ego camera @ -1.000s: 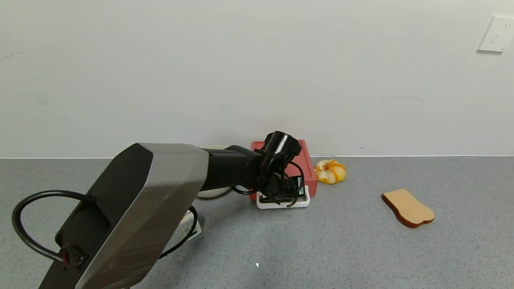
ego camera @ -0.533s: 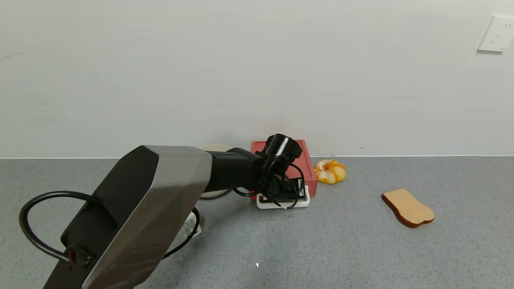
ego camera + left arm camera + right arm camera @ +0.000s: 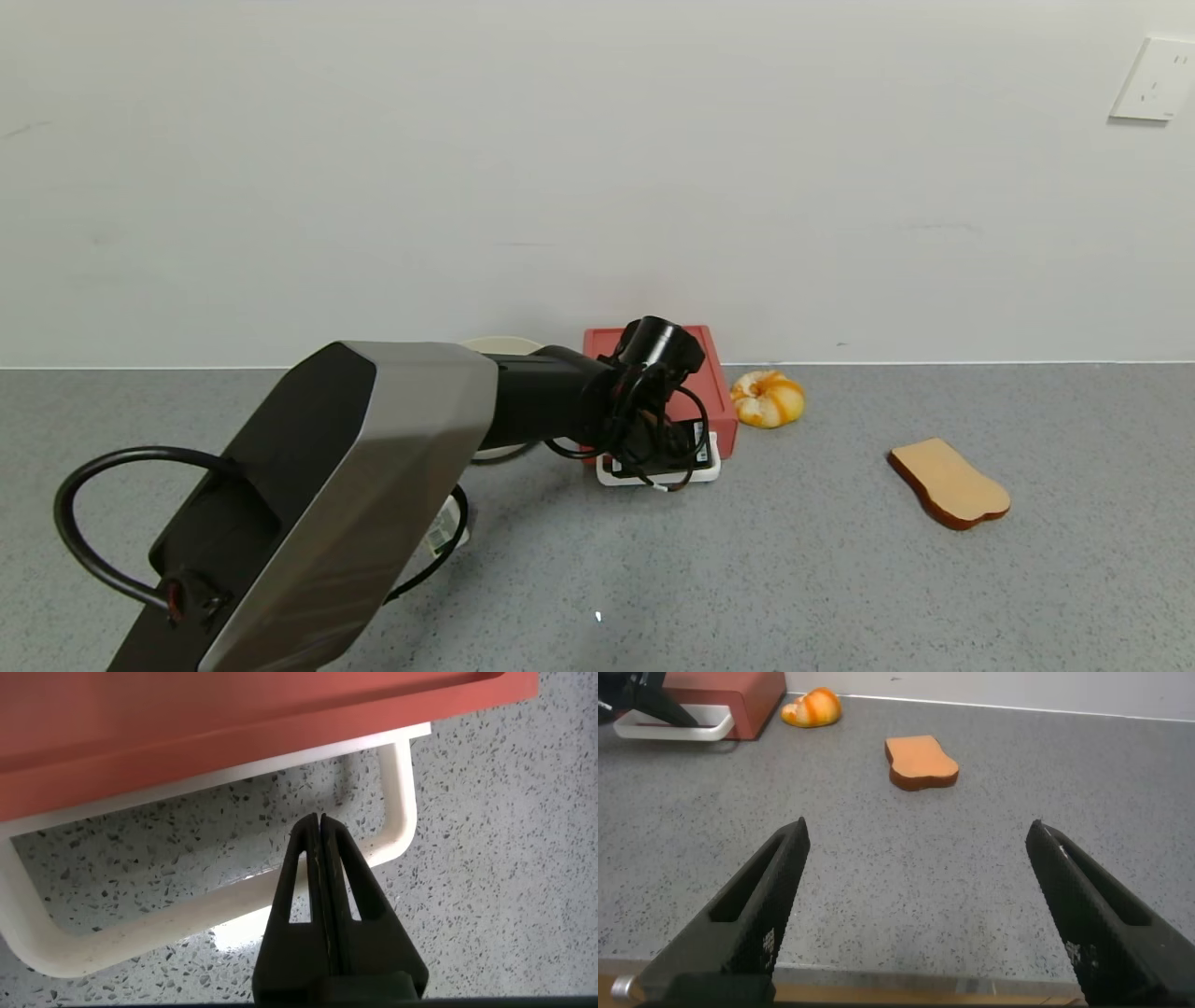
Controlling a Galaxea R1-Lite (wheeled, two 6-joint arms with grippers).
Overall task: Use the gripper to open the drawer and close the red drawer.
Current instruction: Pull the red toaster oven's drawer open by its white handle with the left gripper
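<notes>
Left wrist view showed the black left gripper (image 3: pixel 322 826) with its two fingers pressed flat together, holding nothing, their joined tip poked down inside the white plastic loop handle (image 3: pixel 397 812) of the flat coral-red plastic drawer box (image 3: pixel 234 719). That box sat at the far edge of the grey speckled counter (image 3: pixel 794 560), against the white wall, roughly midway along it, with its handle facing the near edge. Between the red front and the white bar a wide patch of counter was visible, but the drawer looked shut or nearly so. To do the step well, I judged the closed fingers should work as a hook: keep the tip low inside the loop, bear against the middle of the bar, and travel straight along the drawer's sliding line, because an off-centre load would likely skew the light box on the counter. Head view placed a beige bowl (image 3: pixel 499 345) behind the arm, an orange-and-white bun (image 3: pixel 767 399) just beside the box, and a tan slice of toast (image 3: pixel 948 483) well apart. The right gripper (image 3: pixel 920 919) stood spread wide over the near edge, empty.
</notes>
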